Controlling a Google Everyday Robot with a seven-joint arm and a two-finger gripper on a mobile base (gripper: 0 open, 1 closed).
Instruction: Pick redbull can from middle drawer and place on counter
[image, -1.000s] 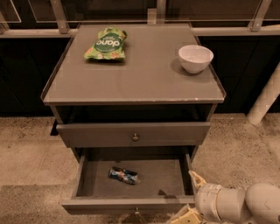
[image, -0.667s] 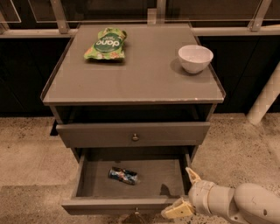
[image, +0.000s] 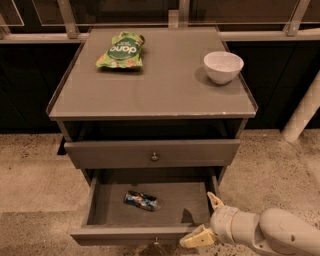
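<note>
The redbull can (image: 141, 200) lies on its side in the open middle drawer (image: 115, 234), left of centre; the hand (image: 206, 219), fingers spread and empty, hovers at the can's four o'clock, over the drawer's right front corner.

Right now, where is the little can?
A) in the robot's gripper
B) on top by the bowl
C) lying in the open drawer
C: the redbull can lies on its side in the pulled-out middle drawer; the gripper, fingers open, is by the drawer's front right corner, apart from the can.
</note>
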